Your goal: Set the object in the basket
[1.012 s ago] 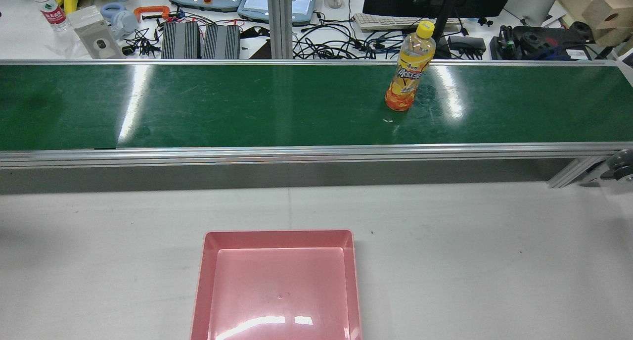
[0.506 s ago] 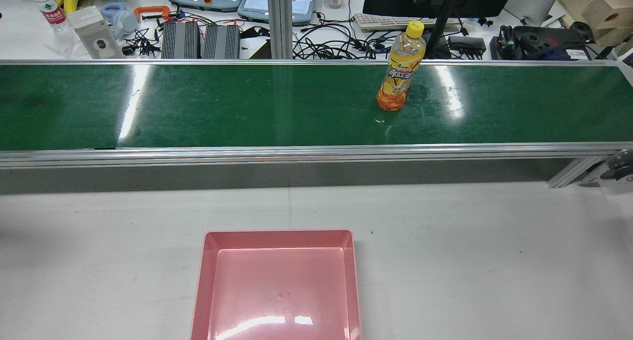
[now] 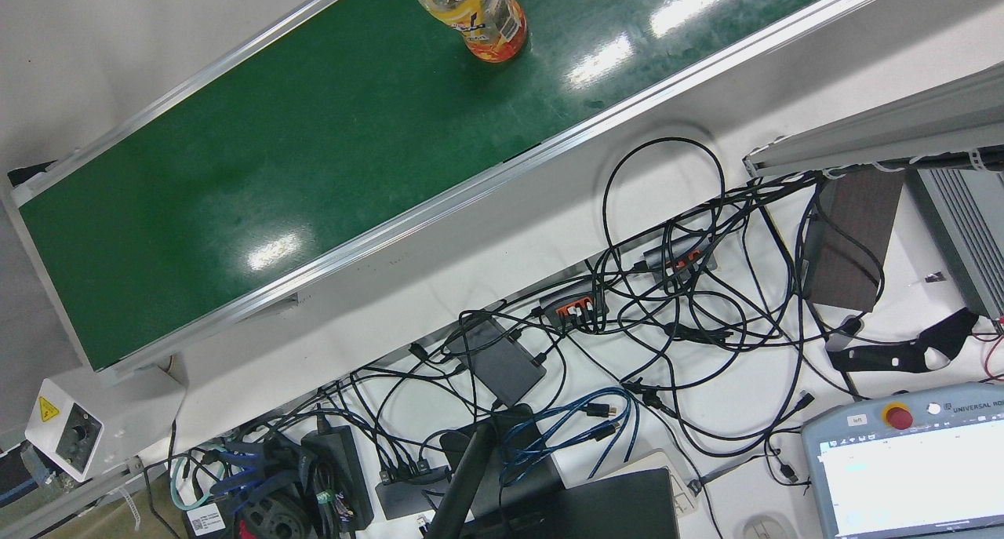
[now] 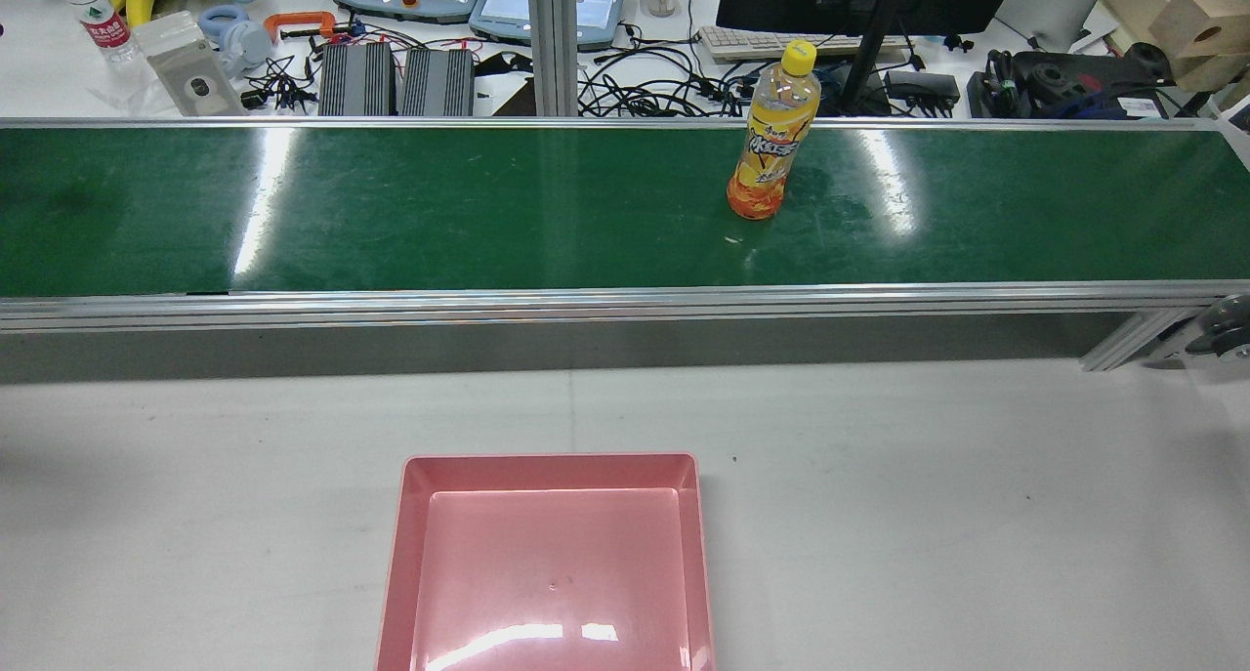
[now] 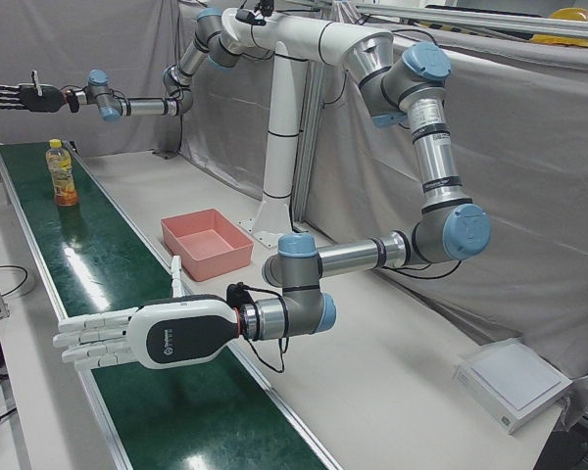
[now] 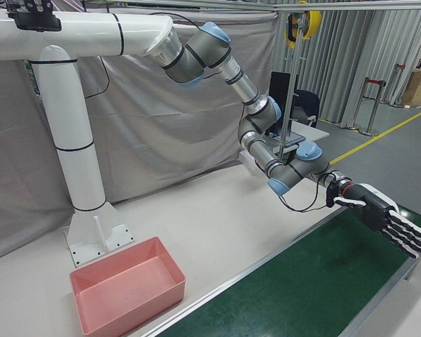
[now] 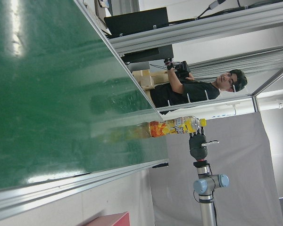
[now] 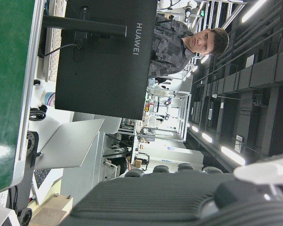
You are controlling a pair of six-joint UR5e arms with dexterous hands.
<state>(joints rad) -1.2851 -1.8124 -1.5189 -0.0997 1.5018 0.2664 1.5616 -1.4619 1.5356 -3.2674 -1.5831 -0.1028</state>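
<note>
On the green belt [image 4: 391, 212] the bottle [image 4: 769, 148] stands upright; both robot hands hover released, rear view missing them.

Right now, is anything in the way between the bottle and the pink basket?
Only the belt's low metal rail. The bottle stands on the green belt; the pink basket sits on the white table.

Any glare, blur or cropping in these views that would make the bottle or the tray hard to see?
Rear view: white glare streaks on the green conveyor belt and the pink plastic tray, whose near edge is cropped; the yellow-capped orange drink bottle is sharp. Front view: bottle cropped at the top edge, belt glare. Right hand view: lying sideways, blurred dark robot hand fills the foreground.
</note>
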